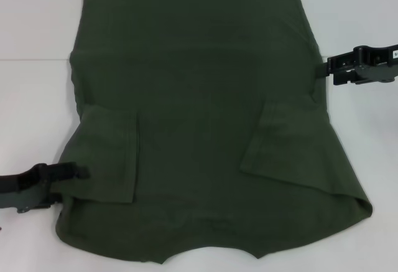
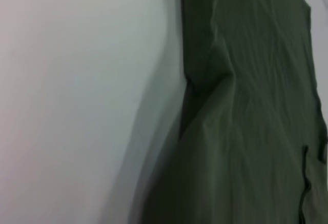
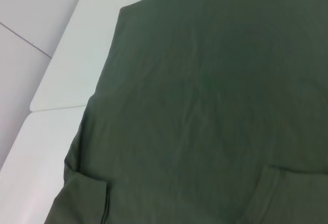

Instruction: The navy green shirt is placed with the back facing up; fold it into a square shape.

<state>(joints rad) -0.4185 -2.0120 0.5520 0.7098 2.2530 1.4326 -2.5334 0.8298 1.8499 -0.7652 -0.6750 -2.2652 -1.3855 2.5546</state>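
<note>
Navy green shirt (image 1: pixel 199 110) lies flat, sleeves folded inward, between both grippers: left gripper (image 1: pixel 78 172) low at its edge, right gripper (image 1: pixel 324 68) level; finger states unclear.

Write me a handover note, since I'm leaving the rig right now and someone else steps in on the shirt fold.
Left tool: low at the shirt's near left edge, beside the folded left sleeve.
Right tool: at the shirt's right edge, farther up.
Shirt: spread flat on the white table, with no buttons in view.
Done: both sleeves are folded in over the body.
Left: fold the body into a square; no such fold shows yet.
</note>
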